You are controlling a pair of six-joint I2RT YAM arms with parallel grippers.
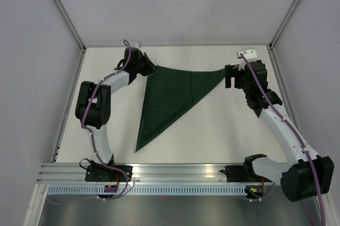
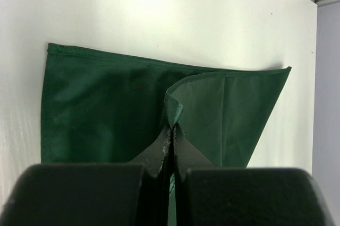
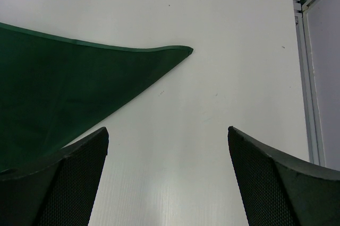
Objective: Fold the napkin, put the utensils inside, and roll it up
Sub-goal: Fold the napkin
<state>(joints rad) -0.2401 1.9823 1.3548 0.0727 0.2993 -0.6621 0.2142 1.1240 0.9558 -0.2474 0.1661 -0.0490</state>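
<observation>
On the white surface [image 1: 223, 130] between the arms, the napkin [image 1: 170, 96] lies folded into a triangle. At its far left corner the left gripper [image 2: 171, 130] is pressed together, pinching a raised fold of cloth. The right gripper [image 3: 167, 130] is spread wide near the right tip.

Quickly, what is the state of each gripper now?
Left gripper: closed, pinching a raised fold of the green napkin.
Right gripper: open, holding nothing.
</observation>
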